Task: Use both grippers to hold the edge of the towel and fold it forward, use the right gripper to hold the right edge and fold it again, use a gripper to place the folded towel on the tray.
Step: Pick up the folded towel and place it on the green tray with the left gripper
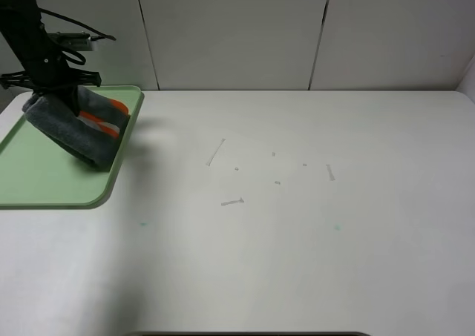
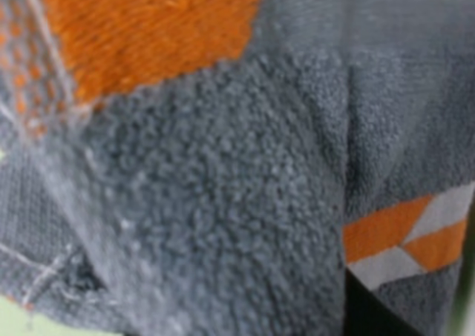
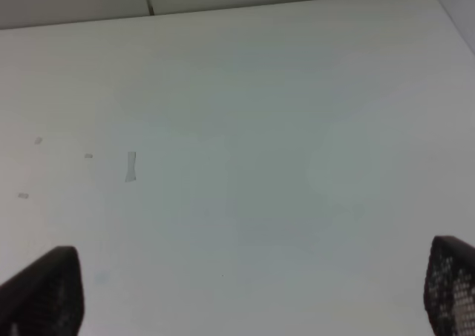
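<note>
Terry cloth fills the left wrist camera, pressed so close it blurs: the dark grey towel (image 2: 223, 225), with a wide orange band across one corner and smaller orange and white stripes at the far side, plus a sliver of pale green tray (image 2: 30, 323) peeking out under it. From the high camera, the left gripper (image 1: 56, 91) comes down on the left of the table (image 1: 297, 239) and is clenched on the folded towel (image 1: 82, 132), pinching its upper end; the lower end of the bundle touches the light green tray (image 1: 44, 180) near its right rim, orange stripes facing up. The right wrist camera looks over bare white tabletop (image 3: 260, 128) with a few small scuffs, and the right gripper (image 3: 252, 299) shows 2 black fingertips (image 3: 52, 291) spread far apart, grasping nothing.
</note>
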Robot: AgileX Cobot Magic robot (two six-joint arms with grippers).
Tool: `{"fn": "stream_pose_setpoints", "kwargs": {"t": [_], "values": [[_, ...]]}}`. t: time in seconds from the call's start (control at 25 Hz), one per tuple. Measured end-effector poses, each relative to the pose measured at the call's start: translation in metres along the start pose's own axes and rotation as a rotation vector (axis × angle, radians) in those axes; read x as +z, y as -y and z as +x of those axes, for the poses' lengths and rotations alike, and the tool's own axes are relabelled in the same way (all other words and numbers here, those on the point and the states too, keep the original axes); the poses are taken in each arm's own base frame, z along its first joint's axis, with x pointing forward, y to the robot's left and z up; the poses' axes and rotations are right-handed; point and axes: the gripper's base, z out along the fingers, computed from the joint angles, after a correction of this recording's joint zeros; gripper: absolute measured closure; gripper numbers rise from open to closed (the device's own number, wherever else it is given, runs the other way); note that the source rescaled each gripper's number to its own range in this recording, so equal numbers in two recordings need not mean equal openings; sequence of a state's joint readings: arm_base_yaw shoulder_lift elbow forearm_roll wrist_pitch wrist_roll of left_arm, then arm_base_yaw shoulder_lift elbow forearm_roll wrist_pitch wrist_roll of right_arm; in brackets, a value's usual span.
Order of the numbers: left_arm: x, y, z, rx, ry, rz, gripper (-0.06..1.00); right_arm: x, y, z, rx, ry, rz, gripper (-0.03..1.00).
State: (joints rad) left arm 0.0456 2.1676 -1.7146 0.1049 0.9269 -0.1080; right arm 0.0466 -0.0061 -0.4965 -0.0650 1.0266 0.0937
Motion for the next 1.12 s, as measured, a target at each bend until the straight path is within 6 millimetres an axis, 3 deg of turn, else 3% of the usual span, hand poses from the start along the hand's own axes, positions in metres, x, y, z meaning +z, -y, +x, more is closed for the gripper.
{"fn": "stream_pose_setpoints", "kwargs": {"t": [0.68,0.72,0.84,0.92,1.12], "values": [[0.003,-0.009,-0.002,0.037,0.033,-0.07,0.72,0.0,0.0,0.0,0.0,0.0,0.0,-0.03],[0.003,-0.01,-0.003,0.044,0.035,-0.082,0.66,0.0,0.0,0.0,0.0,0.0,0.0,-0.03],[0.003,-0.014,-0.003,0.057,0.037,-0.125,0.23,0.0,0.0,0.0,0.0,0.0,0.0,-0.03],[0.002,-0.017,-0.002,0.045,0.03,-0.153,0.04,0.0,0.0,0.0,0.0,0.0,0.0,-0.03],[0.002,-0.018,-0.002,0.026,0.027,-0.168,-0.05,0.0,0.0,0.0,0.0,0.0,0.0,-0.03]]}}
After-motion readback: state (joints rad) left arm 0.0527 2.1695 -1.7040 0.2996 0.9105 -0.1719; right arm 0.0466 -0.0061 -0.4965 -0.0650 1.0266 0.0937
